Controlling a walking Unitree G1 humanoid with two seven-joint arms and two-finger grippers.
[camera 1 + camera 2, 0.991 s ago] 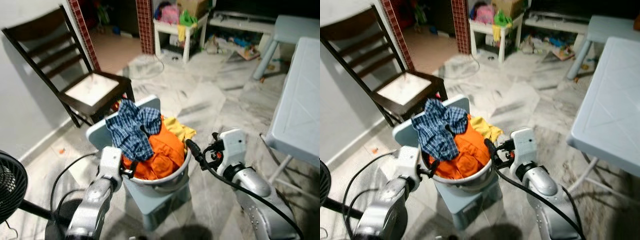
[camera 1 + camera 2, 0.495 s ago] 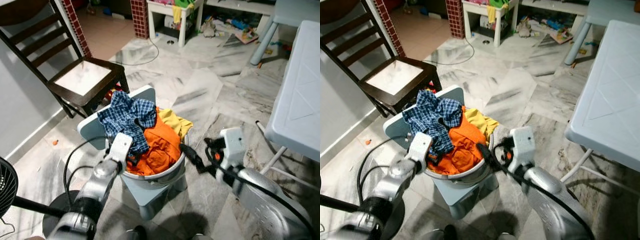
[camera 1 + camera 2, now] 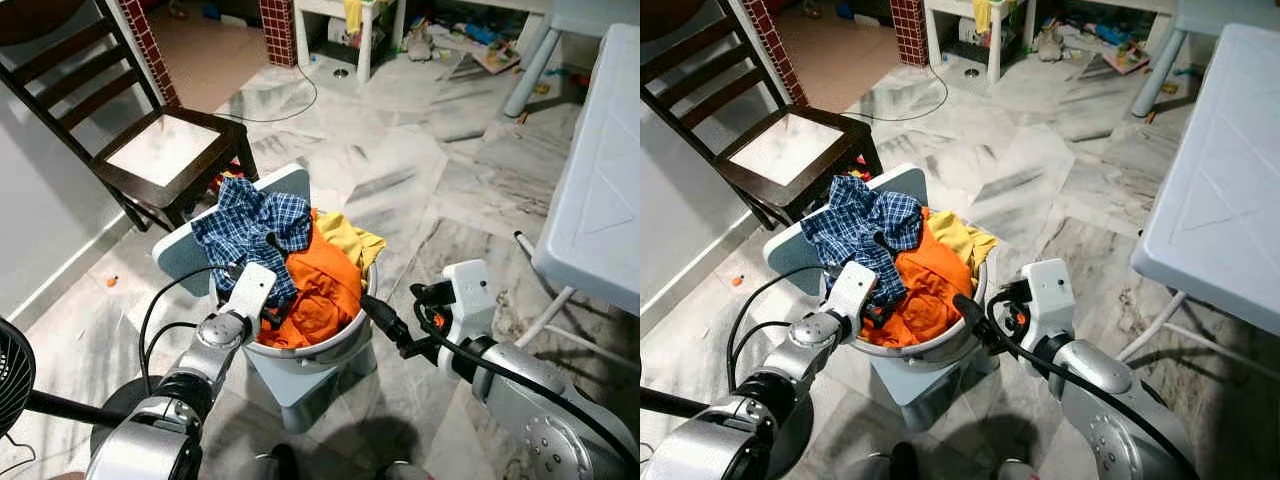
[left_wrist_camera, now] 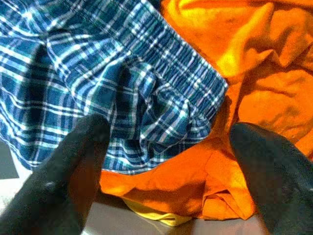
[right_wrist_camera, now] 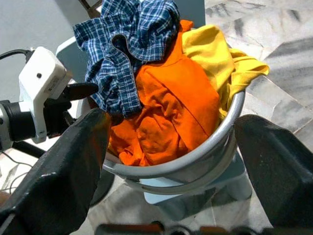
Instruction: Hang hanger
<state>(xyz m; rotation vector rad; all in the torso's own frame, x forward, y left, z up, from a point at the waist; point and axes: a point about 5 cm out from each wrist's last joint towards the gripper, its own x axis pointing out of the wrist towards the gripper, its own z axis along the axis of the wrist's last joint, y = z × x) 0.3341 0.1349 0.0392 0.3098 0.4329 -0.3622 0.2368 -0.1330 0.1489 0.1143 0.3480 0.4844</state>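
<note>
A metal basin [image 3: 343, 343] full of clothes sits on a light blue stool [image 3: 300, 385]. A blue plaid garment [image 3: 250, 228] lies on top, over an orange one [image 3: 325, 285] and a yellow one [image 3: 357, 241]. My left gripper [image 3: 272, 280] is open at the basin's left side, its fingers [image 4: 66, 183] spread across the plaid cloth [image 4: 122, 83]. At the basin's right rim my right gripper [image 3: 392, 328] is open and holds nothing. The right wrist view looks across the basin [image 5: 195, 156] toward the left gripper [image 5: 80, 90].
A dark wooden chair [image 3: 150, 150] stands behind the stool to the left. A white plastic table [image 3: 600, 180] fills the right side. A black fan [image 3: 15, 375] and its cable are at the lower left. A small cluttered white table [image 3: 345, 15] stands far back.
The camera has tilted down and closer to the basin. My left gripper has reached forward and down onto the plaid cloth. My right gripper stays by the right rim.
</note>
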